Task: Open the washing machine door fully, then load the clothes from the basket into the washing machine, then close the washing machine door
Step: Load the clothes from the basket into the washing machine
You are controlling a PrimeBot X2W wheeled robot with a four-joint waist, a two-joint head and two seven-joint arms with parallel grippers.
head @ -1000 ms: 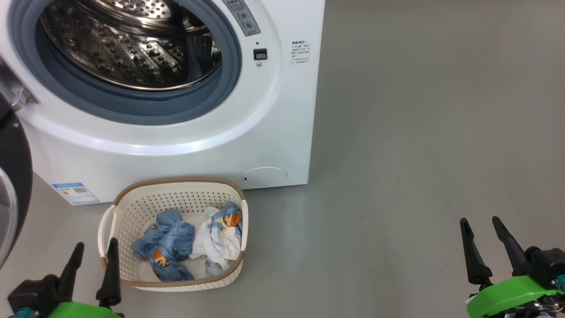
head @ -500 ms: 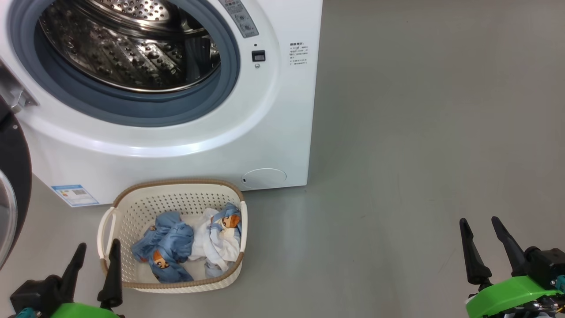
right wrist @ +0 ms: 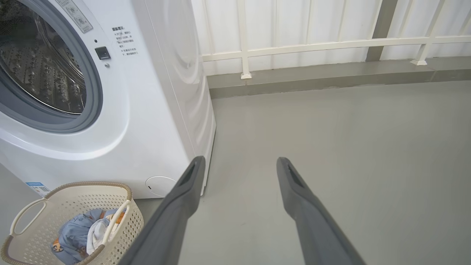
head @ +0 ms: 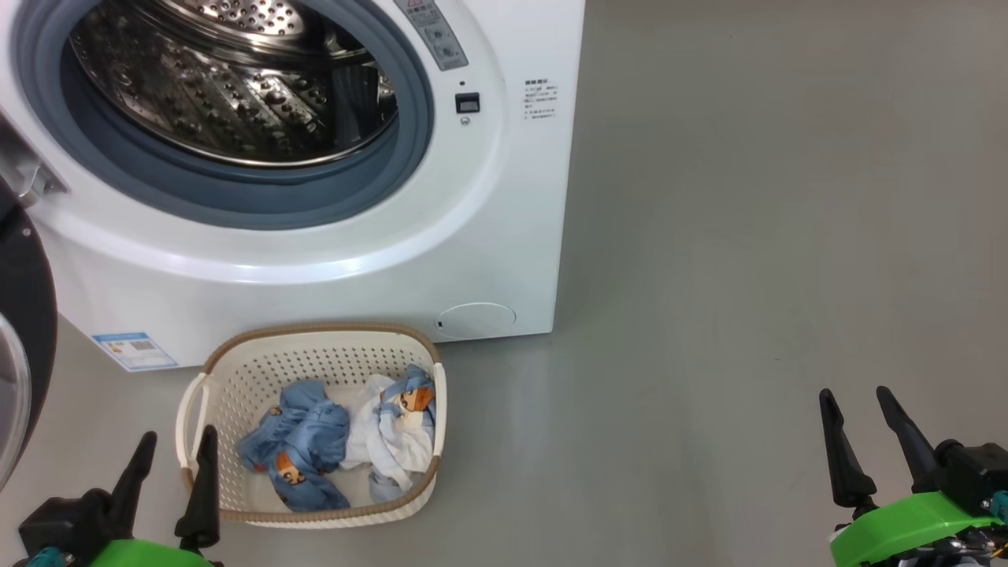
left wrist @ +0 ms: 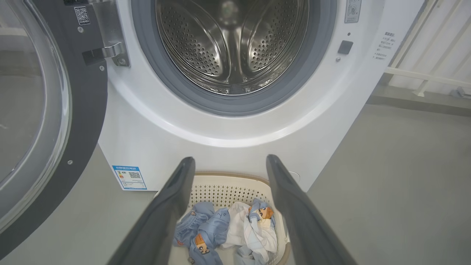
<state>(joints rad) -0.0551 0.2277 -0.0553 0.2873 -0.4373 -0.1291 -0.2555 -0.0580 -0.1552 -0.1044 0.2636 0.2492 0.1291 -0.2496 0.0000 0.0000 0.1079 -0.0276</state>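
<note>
**Both jaws spread wide and empty, laundry waiting in the basket**

Left gripper (head: 176,457) and right gripper (head: 857,417) hang low at the near side, fingers parted as far as they go, gripping nothing. Beyond them the washing machine (head: 315,276) stands on the grey floor (head: 748,276), its steel drum (head: 228,87) bare. The washing machine door (left wrist: 84,121) is swung out to the left, black ring and glass facing the room, so the opening step looks done to me. Just in front of the machine sits the basket (head: 315,329), close by the left gripper and well apart from the right one. Inside lie the clothes (head: 307,441): a blue denim-coloured bundle on the left and a white piece with a cartoon patch on the right, tangled together. They look light, limp and easy to snag. I'd guess a pinch into the thick top fold of the blue heap gives the surest hold, since a thin edge could slip free or drag its neighbour along. The basket itself seems light enough to slide if nudged.
</note>
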